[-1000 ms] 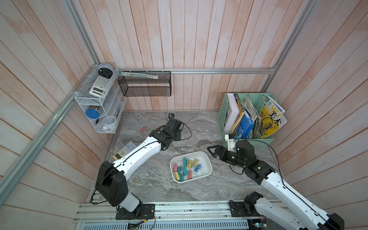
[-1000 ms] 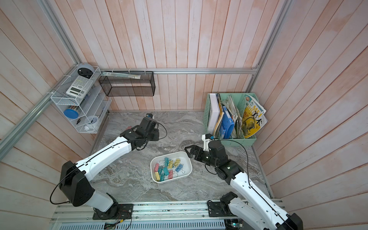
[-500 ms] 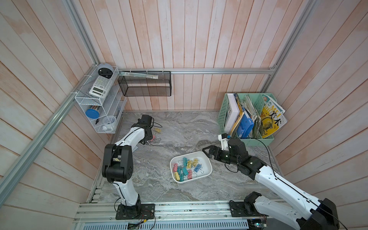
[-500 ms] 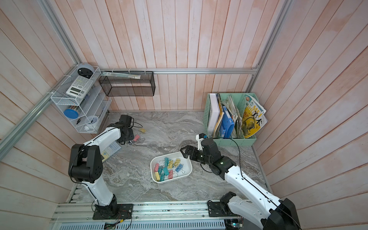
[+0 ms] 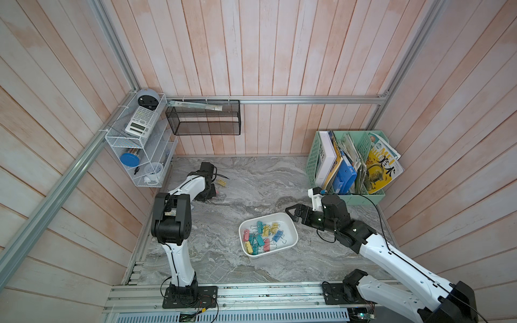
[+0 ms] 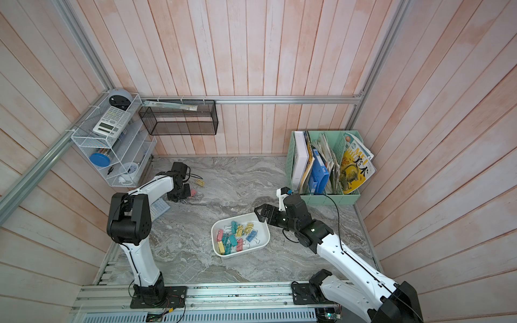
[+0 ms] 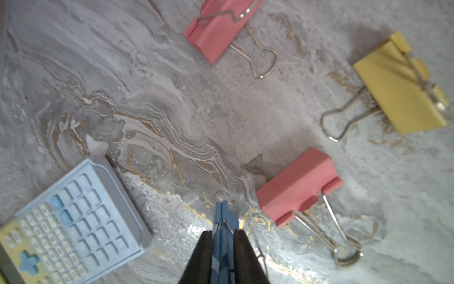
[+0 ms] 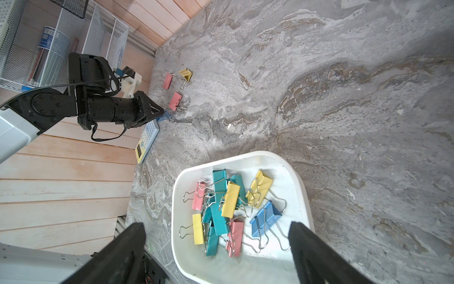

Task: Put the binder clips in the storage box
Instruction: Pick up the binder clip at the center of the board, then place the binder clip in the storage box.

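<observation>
Since the earlier frames the left gripper [image 5: 208, 192] has swung from mid-table to the rear left corner, and the right gripper [image 5: 289, 214] has edged closer to the storage box [image 5: 288, 230]. In both top views the box, holding most binder clips [image 5: 261, 237], lies well apart from the left gripper, toward the front and the right arm. Left wrist view: jaws pinched on a blue clip [image 7: 224, 221], seen edge-on and projecting past the tips; two pink clips [image 7: 297, 184], a yellow clip [image 7: 403, 91] and a calculator [image 7: 73, 221] lie near. Right wrist view: jaws spread wide, empty, just beside the box.
</observation>
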Controlling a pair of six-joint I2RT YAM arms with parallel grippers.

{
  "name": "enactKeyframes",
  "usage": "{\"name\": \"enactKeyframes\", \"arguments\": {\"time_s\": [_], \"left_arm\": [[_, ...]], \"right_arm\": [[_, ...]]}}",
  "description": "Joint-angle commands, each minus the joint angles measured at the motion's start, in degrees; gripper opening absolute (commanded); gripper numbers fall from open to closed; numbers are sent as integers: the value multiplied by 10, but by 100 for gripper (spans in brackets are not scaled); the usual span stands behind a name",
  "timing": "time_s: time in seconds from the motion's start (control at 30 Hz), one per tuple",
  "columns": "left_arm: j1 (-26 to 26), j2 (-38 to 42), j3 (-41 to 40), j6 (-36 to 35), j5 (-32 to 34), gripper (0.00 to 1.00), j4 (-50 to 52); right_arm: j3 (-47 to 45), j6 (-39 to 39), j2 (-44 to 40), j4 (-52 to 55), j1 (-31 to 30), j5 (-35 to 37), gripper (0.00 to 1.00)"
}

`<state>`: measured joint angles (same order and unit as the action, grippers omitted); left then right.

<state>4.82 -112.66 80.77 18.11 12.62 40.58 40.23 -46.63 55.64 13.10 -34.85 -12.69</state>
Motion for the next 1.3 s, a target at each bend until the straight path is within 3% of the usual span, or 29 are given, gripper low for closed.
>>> {"name": "enactKeyframes", "arguments": {"time_s": [0.0, 0.13, 0.3, 0.37, 0.47, 0.63, 0.83, 1.07, 1.2, 1.27], "left_arm": [[-3, 9, -2, 4, -34, 12, -3], [-4, 62, -27, 23, -98, 7, -18], [1, 183, -91, 81, -265, 5, -113], [17, 232, -111, 109, -321, 4, -162], [64, 294, -133, 141, -351, 1, -233], [163, 367, -206, 229, -345, 0, -431], [280, 378, -294, 261, -255, 0, -624], [323, 314, -347, 354, -263, 0, -835], [341, 291, -341, 367, -272, 0, -873], [346, 287, -342, 371, -273, 0, -883]], "right_arm": [[10, 4, 0, -2, -3, 8, 98], [13, 2, 4, -4, -5, 3, 98], [8, -12, 7, -28, -5, -8, 98], [6, -17, 11, -45, -5, -13, 97], [9, -21, 24, -60, -7, -24, 98], [2, -58, 49, -142, -9, -57, 98], [-19, -122, 61, -281, -9, -82, 98], [-52, -168, 53, -409, -8, -62, 97], [-53, -192, 67, -451, -7, -64, 97], [-57, -201, 71, -473, -4, -61, 82]]}}
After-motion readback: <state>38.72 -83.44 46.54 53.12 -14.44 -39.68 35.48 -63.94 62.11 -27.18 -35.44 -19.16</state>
